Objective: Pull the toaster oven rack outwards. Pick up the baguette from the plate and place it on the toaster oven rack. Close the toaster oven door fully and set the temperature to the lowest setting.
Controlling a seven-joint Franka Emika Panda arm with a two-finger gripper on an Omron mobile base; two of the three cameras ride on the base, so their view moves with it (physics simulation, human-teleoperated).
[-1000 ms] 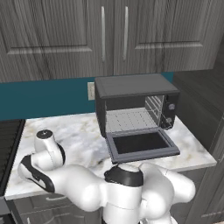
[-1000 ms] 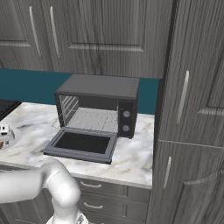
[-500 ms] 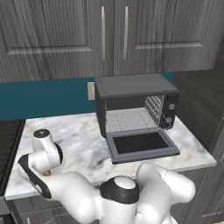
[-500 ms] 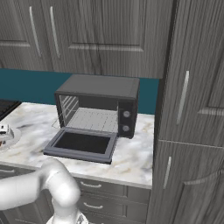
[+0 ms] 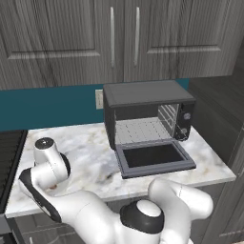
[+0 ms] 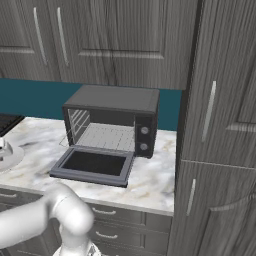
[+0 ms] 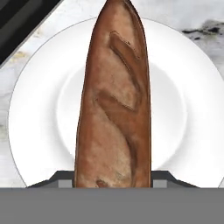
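Note:
In the hand view the golden-brown baguette [image 7: 114, 100] lies lengthwise on the round white plate [image 7: 183, 113]. My gripper [image 7: 112, 180] straddles the loaf's near end, and its dark fingertips [image 7: 59, 178] press against both sides of the loaf, shut on it. The dark grey toaster oven [image 5: 147, 102] stands at the back of the marble counter. Its door [image 5: 155, 159] is dropped flat open and the wire rack [image 5: 140, 129] is visible in the cavity. From the right side I see the same toaster oven [image 6: 115, 100], door [image 6: 95, 165] and rack [image 6: 107, 136]. My arm bends down at the counter's left.
A black stovetop [image 5: 9, 157] borders the counter on the left, and its dark corner [image 7: 22, 22] lies close to the plate. A tall cabinet [image 6: 220, 125] stands right of the oven. Upper cabinets hang above, and there is a wall outlet [image 5: 99, 99].
The arm's lower links have swung round near the base while the wrist stays low at the counter's left. The oven, its door and its rack have not moved.

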